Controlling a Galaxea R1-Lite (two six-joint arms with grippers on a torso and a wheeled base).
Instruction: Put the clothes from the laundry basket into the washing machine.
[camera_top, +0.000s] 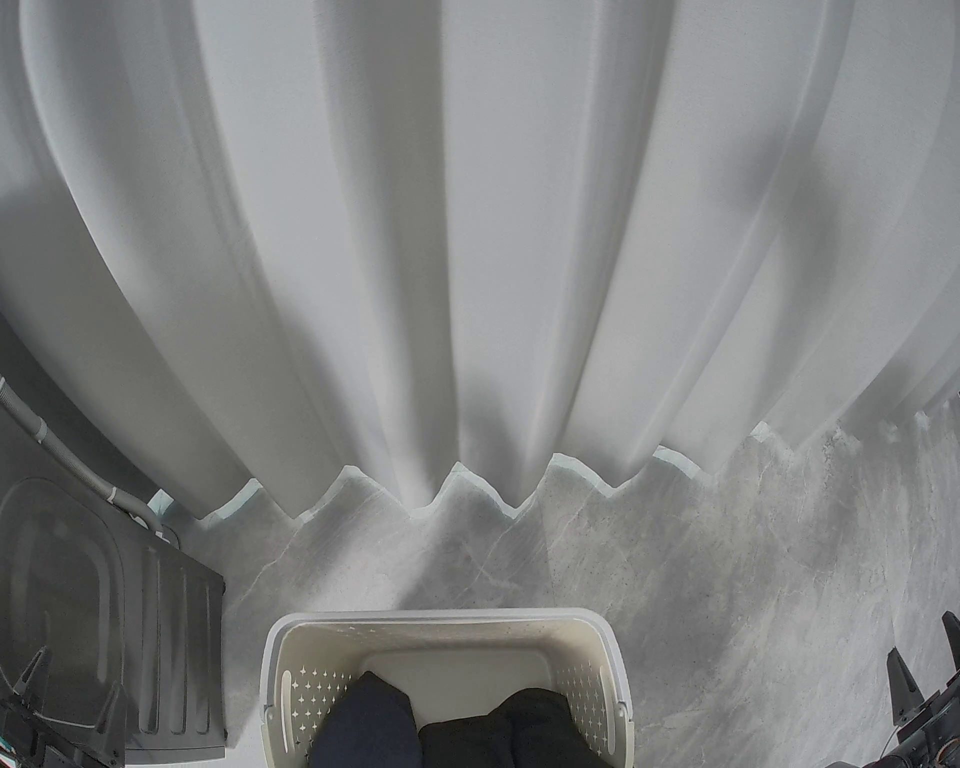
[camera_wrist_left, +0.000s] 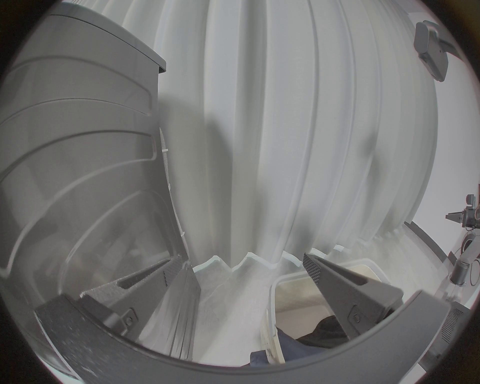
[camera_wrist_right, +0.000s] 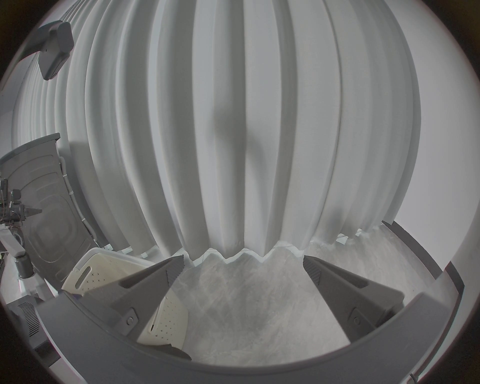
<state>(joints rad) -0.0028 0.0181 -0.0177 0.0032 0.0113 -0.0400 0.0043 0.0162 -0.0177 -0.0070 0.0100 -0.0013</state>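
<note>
Starting the first pick, both tools empty. Left gripper (camera_top: 75, 690) sits in the bottom-left corner of the head view, jaws spread wide with nothing between them. Right gripper (camera_top: 922, 650) is at the bottom-right edge, also spread and empty.

Cream perforated plastic laundry basket (camera_top: 440, 622) sits bottom centre on the grey marbled floor (camera_top: 760, 580). Inside it, a navy fabric bundle (camera_top: 370, 720) and a black fabric bundle (camera_top: 520, 730) lie side by side, touching. Grey metal washing machine (camera_top: 160, 620) stands lower left, just beside the basket; I can't see its door.

My call:
- Drop one gripper straight down inside the rim, clear of the walls.
- Pinch a thick fold of one bundle, not both.
- Lift until trailing cloth clears the rim before swinging toward the machine.
</note>
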